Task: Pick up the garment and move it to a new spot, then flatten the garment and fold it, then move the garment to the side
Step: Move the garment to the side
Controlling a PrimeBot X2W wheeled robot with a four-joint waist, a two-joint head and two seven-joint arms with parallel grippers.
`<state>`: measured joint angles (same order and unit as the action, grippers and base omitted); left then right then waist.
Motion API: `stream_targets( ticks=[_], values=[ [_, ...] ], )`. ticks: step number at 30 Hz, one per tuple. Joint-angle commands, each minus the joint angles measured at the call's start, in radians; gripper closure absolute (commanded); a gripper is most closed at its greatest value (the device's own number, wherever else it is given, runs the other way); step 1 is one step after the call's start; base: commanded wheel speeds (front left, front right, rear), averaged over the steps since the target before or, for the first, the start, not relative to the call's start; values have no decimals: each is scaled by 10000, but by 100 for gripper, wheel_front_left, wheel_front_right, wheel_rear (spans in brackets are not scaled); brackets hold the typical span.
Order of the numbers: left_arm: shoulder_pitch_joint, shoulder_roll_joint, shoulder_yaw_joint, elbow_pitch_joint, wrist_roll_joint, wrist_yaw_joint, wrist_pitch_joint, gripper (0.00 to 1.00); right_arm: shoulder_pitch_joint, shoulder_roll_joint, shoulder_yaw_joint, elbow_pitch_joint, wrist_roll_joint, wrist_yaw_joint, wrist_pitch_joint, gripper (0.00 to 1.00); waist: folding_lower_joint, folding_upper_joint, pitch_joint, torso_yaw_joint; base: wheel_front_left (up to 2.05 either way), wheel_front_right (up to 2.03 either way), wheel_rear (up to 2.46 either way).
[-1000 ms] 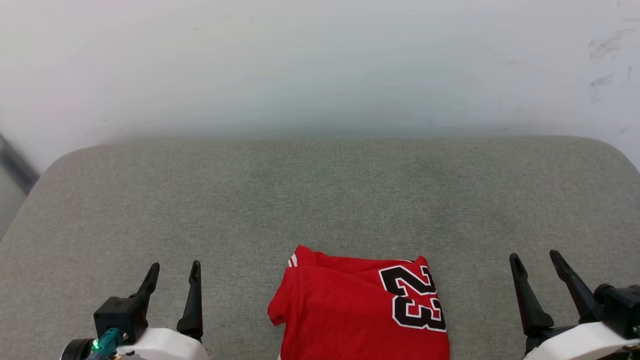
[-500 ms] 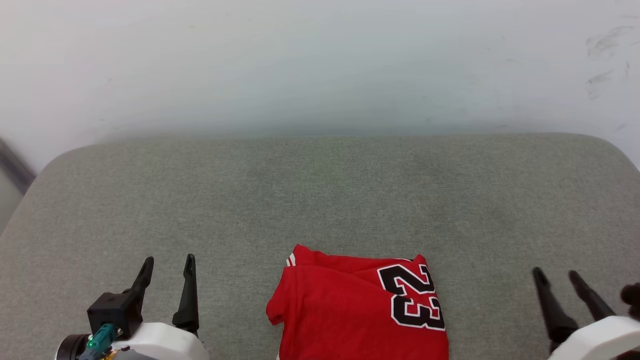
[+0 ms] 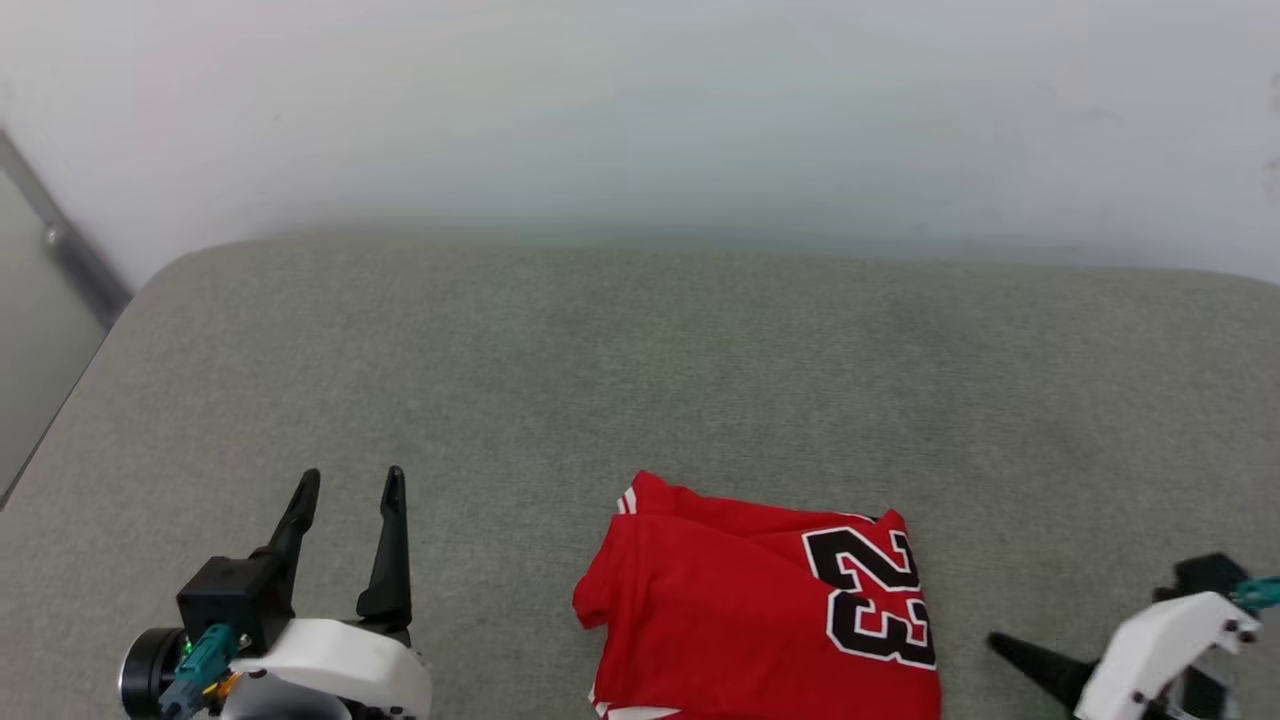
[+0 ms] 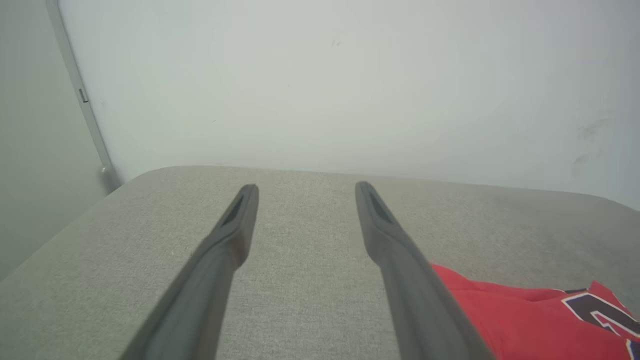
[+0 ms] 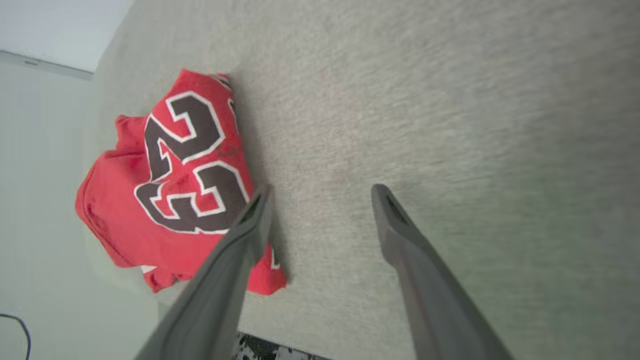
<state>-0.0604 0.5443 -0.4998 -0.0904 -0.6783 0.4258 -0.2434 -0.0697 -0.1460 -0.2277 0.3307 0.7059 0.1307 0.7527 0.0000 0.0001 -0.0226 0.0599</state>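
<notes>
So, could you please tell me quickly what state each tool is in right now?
Left tool: open, holding nothing.
Right tool: open, holding nothing; the garment lies unheld.

Folded red garment (image 3: 760,610) with black, white-outlined 23 facing up, flat at the grey cushion's (image 3: 640,380) near edge

The padded grey bench (image 3: 500,380) lies bare to the left, to the right and beyond the folded red jersey (image 3: 740,610), which blocks the middle of the near edge. A white wall (image 3: 640,120) closes the far side, with a grey rail (image 3: 70,260) at its left end.
</notes>
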Motion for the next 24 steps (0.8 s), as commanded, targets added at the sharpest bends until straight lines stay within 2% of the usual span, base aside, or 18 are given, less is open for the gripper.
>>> stream_targets(
  ticks=[1, 6, 11, 12, 13, 14, 19, 24],
  values=[
    [-165, -52, -36, -19, 87, -36, -2, 0, -234, 123, 218, 165, 234, 0, 213, 0, 0, -1, 165, 231, 0, 0, 0],
    [-473, -148, -181, -6, 169, -195, -11, 0, -800, 534, 830, 982, 1602, 0, 676, 0, 0, -1, 538, 592, 0, 0, 0],
    [-699, -243, -218, 127, 166, -297, -38, 0, -1238, 555, 1605, 1711, 2272, 0, 370, 0, 0, -1, 803, 800, 0, 0, 0],
    [-724, -249, -208, 154, 152, -318, -41, 0, -1286, 555, 1751, 1846, 2369, -2, 325, 17, 0, -1, 819, 821, 0, 0, 0],
    [-722, -246, -198, 178, 142, -339, -48, 0, -1341, 520, 1900, 1918, 2461, -2, 262, 84, 0, -1, 827, 834, 0, 0, 0],
    [-710, -236, -180, 206, 134, -349, -53, 0, -1400, 483, 2041, 1975, 2574, -2, 185, 100, 0, -1, 833, 834, 0, 0, 0],
    [-558, -146, -145, 281, 121, -288, -34, 0, -1712, 64, 2755, 1834, 2766, 0, -475, 100, 0, -1, 625, 647, 0, 0, 0],
    [-323, 11, -136, 204, 133, -183, 19, 0, -1774, -568, 3736, 1738, 1982, 0, -1183, 100, 0, -1, 231, 5, 0, 0, 0]
  ],
)
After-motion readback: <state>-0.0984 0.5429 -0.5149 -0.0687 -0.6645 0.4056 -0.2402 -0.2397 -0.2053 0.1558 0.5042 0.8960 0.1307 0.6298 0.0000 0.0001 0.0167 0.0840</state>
